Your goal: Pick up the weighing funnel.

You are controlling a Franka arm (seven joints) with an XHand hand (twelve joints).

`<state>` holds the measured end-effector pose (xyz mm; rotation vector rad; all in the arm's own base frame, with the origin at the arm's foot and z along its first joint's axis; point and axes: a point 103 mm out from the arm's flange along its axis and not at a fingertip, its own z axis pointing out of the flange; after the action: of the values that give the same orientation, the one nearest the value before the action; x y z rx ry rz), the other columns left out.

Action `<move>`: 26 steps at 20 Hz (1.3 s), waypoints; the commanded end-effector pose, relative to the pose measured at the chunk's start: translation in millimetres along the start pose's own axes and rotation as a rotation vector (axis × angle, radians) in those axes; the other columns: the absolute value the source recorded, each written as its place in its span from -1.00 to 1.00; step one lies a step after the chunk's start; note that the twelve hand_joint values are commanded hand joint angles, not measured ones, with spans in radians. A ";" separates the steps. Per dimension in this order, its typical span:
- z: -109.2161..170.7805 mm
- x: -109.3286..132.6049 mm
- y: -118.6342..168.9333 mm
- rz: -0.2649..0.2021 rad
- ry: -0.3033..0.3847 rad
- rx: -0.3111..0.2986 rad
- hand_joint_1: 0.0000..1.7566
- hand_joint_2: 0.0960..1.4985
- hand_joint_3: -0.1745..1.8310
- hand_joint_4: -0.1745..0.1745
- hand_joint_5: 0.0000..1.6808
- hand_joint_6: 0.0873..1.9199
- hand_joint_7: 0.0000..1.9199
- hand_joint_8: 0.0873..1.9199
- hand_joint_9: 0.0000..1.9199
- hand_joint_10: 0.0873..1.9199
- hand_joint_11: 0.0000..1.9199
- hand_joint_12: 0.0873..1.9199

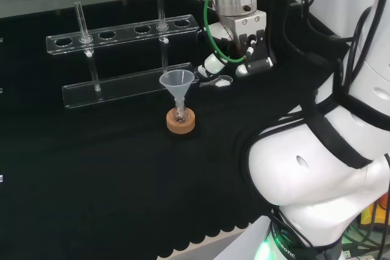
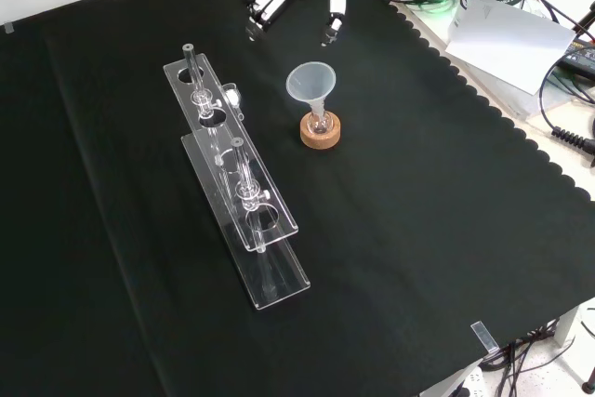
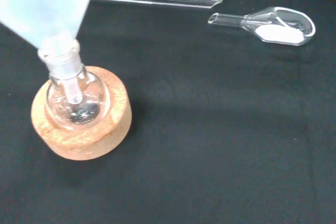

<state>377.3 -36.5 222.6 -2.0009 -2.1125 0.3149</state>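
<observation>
Over the weighing funnel [image 1: 216, 81] (white powder in its scoop) the hand [image 1: 250, 41] hangs with fingers uncurled and empty; we judge this the approach step, and the next move calls for descending and pinching the funnel without tipping it.

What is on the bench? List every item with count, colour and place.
weighing funnel: one, clear, white powder inside, lying on cloth beside rack
funnel: one, clear, stem in flask
flask: one, clear, on cork ring
cork ring: one, tan, mid-cloth
rack: one, clear, left in head view
support posts: two, clear, in rack
cloth: one, black, covers bench
hand: one, black and white, open, near weighing funnel
arm: one, white, right in head view
</observation>
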 end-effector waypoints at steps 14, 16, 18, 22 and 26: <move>17.3 -73.7 58.4 0.025 0.052 0.015 -0.16 -0.21 -0.30 -0.41 -0.58 -1.00 -0.73 -0.32 -0.48 -0.38 -0.76 0.46; 23.3 -80.0 68.9 0.020 0.057 0.025 -0.15 -0.21 -0.29 -0.41 -0.57 -1.00 -0.72 -0.32 -0.47 -0.39 -0.75 0.46; 29.9 -86.3 79.0 0.016 0.064 0.034 -0.13 -0.21 -0.29 -0.41 -0.55 -1.00 -0.71 -0.32 -0.45 -0.39 -0.74 0.45; 43.6 -95.2 97.8 0.004 0.083 0.048 -0.10 -0.22 -0.27 -0.39 -0.49 -1.00 -0.68 -0.32 -0.43 -0.40 -0.72 0.43; 54.6 -101.9 113.7 -0.010 0.100 0.037 -0.08 -0.22 -0.26 -0.38 -0.45 -1.00 -0.66 -0.32 -0.41 -0.41 -0.70 0.42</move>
<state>443.5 -112.9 170.2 -1.9848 -2.0343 0.3057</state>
